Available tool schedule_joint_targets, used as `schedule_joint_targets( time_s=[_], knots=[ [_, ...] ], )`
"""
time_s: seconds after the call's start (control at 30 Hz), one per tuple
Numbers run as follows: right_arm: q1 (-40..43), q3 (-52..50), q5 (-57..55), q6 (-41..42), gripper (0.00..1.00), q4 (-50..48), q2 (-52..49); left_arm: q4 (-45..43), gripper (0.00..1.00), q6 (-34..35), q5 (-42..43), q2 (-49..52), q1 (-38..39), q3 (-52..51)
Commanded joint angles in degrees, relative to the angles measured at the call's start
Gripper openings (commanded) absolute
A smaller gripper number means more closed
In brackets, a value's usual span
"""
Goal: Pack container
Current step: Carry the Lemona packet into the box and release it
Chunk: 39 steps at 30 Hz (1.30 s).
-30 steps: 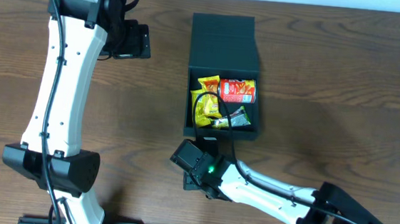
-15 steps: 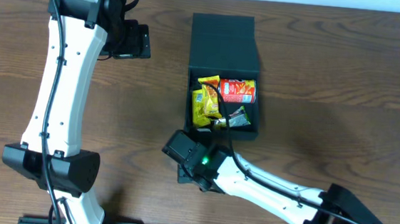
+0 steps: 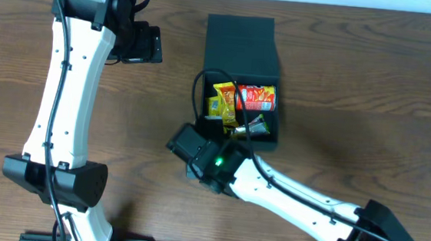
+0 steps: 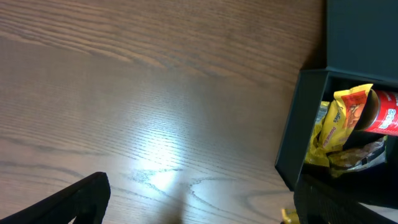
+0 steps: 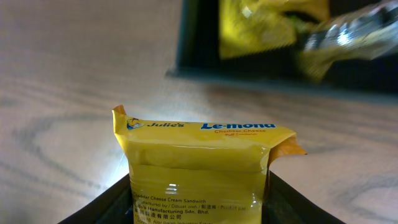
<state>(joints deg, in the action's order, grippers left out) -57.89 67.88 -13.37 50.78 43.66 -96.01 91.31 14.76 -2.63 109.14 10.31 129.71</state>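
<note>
The dark container (image 3: 239, 45) stands open at the table's middle, its lid flap lying back. Inside lie yellow packets (image 3: 223, 104), a red can (image 3: 256, 97) and a silver packet (image 3: 255, 126). My right gripper (image 3: 190, 145) sits at the box's front left corner. In the right wrist view it (image 5: 199, 202) is shut on a yellow Le-mond sandwich packet (image 5: 199, 155), held upright above the wood just in front of the container's wall (image 5: 280, 71). My left gripper (image 3: 140, 44) hangs far left of the box, open and empty (image 4: 199, 199).
The left wrist view shows bare wood and the container's left wall (image 4: 298, 124) with a yellow packet (image 4: 345, 115) showing over it. The right arm's cable arcs over the box's left side (image 3: 199, 88).
My right gripper has moved left and toward the container's front left corner, carrying the yellow packet. The left arm has not moved.
</note>
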Motion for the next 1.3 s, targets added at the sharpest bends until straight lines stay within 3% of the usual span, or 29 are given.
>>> schedule_joint_targets(
  time_s=[0.0,0.23,0.83,1.27],
  knots=[
    [2.6,2.1,-3.2,-0.7,0.57,0.1,-0.1,0.3,0.95,-0.6,-1.0,0.2,0.0,-0.2],
    [8.5,2.6,-3.8,-2.8,0.56,-1.2,-0.1,0.3,0.96,-0.6,-1.0,0.2,0.0,-0.2],
    [23.1,2.6,-5.3,-18.8,0.56,-2.5,-0.2,0.3,0.95,-0.3,-0.9,0.2,0.0,-0.3],
    [28.8,2.5,2.1,-19.2,0.59,1.8,-0.7,-0.1,0.96,2.2,-0.8,0.2,0.0,-0.3]
  ],
)
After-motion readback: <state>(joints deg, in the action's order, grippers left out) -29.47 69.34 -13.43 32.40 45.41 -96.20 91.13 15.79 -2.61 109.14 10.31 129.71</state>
